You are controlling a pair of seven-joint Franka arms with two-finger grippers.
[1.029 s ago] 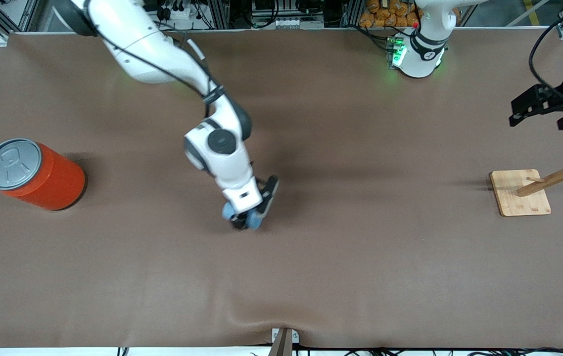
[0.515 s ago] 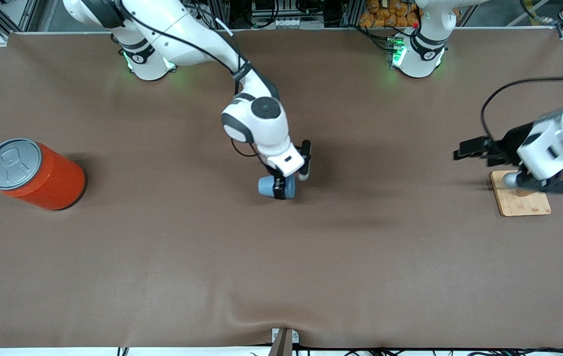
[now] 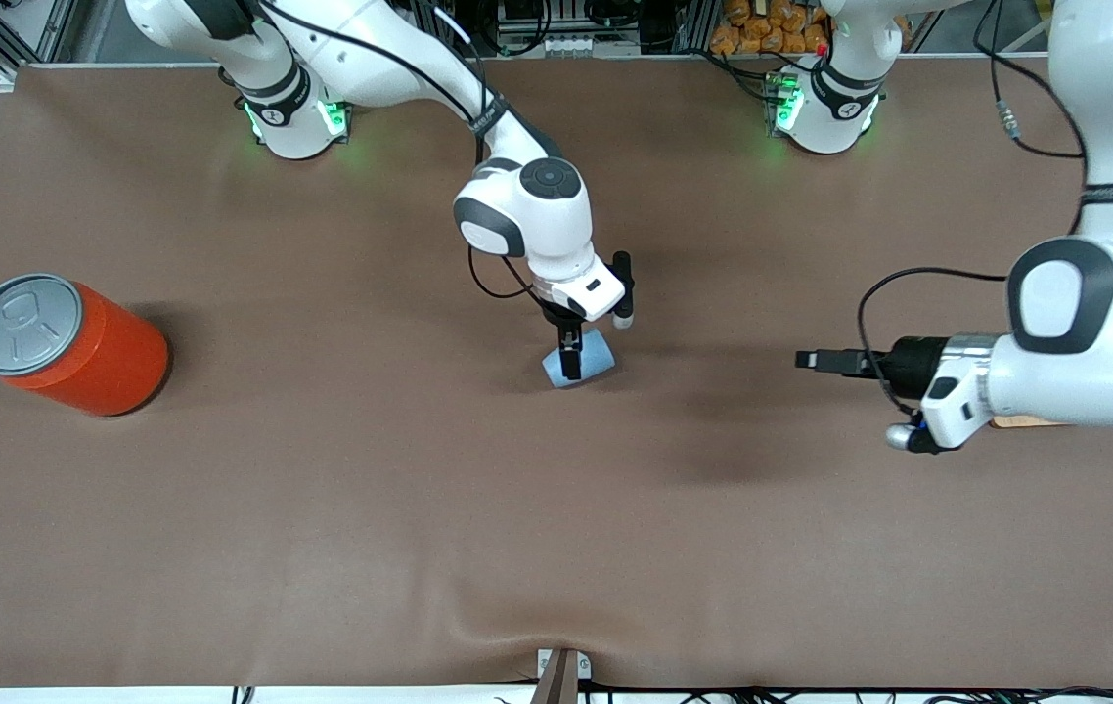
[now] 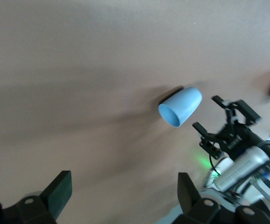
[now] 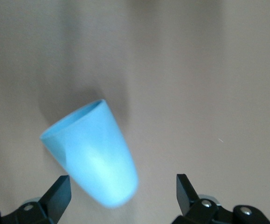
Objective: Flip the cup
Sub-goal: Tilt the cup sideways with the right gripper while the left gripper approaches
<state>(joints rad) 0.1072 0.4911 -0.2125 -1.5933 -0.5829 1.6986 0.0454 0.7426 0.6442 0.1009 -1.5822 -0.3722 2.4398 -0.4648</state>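
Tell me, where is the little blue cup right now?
The cup lies on its side near the middle of the table, right under the open right gripper, with the orange can off toward the right arm's end.

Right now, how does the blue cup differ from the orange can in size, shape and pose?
The cup is far smaller than the orange can. The cup is light blue, tapered and open-mouthed; the can is a straight orange-red cylinder with a grey lid. The cup is tilted under the open right gripper mid-table, while the can stands upright toward the right arm's end. Both are on the brown table.
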